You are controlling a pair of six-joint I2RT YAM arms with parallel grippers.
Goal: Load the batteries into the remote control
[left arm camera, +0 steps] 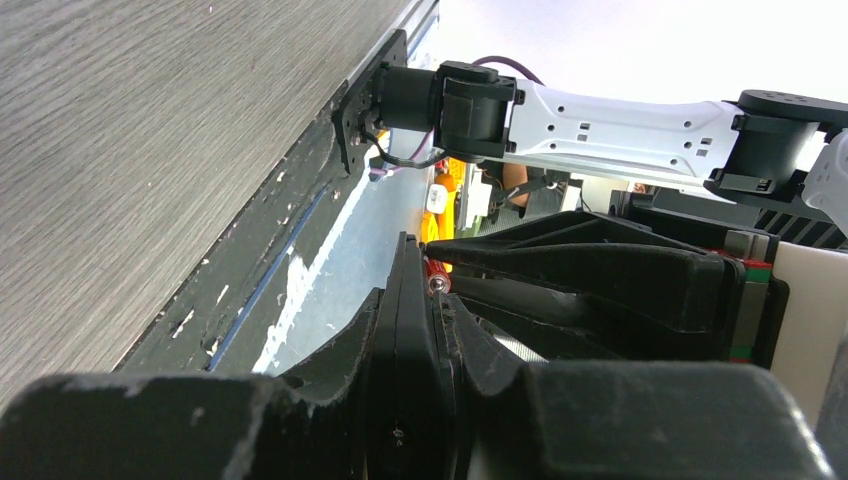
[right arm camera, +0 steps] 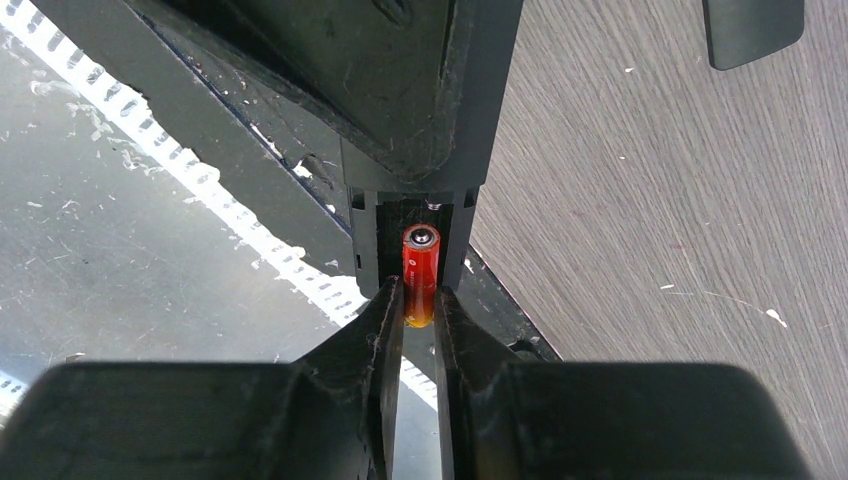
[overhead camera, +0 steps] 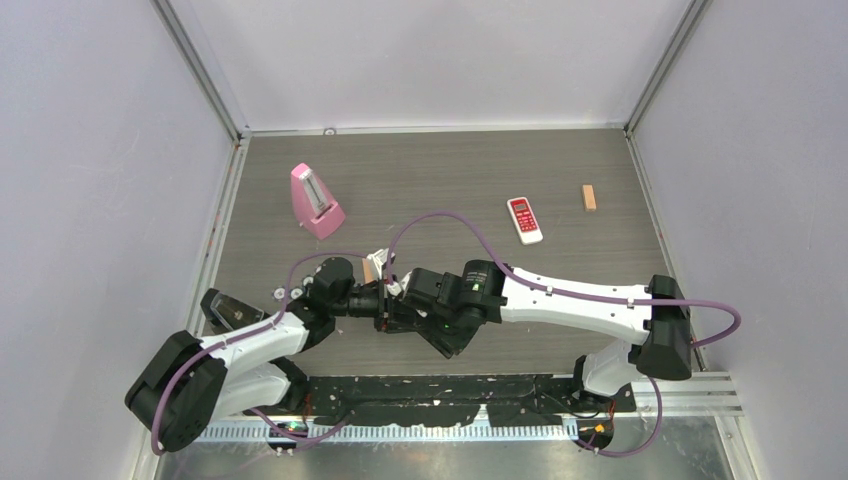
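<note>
Right gripper (right arm camera: 420, 292), battery (right arm camera: 420, 260) (axis along jaws)

In your right wrist view the battery (right arm camera: 421, 262) loses its lower end between the fingers (right arm camera: 388, 322) of the right gripper (right arm camera: 419, 310), and the remote control (right arm camera: 366, 235) runs off the top edge. From above, the wrists (overhead camera: 440, 295) cover that meeting spot mid-frame. Left wrist view gives you only a red sliver, centre frame. The red-and-white remote (overhead camera: 524, 219), upper right from above, is too small to read.

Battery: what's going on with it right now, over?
Left gripper shut on dark remote. Right gripper pinching orange battery, upper end still outside the remote. Nothing visible blocking it, over.
</note>
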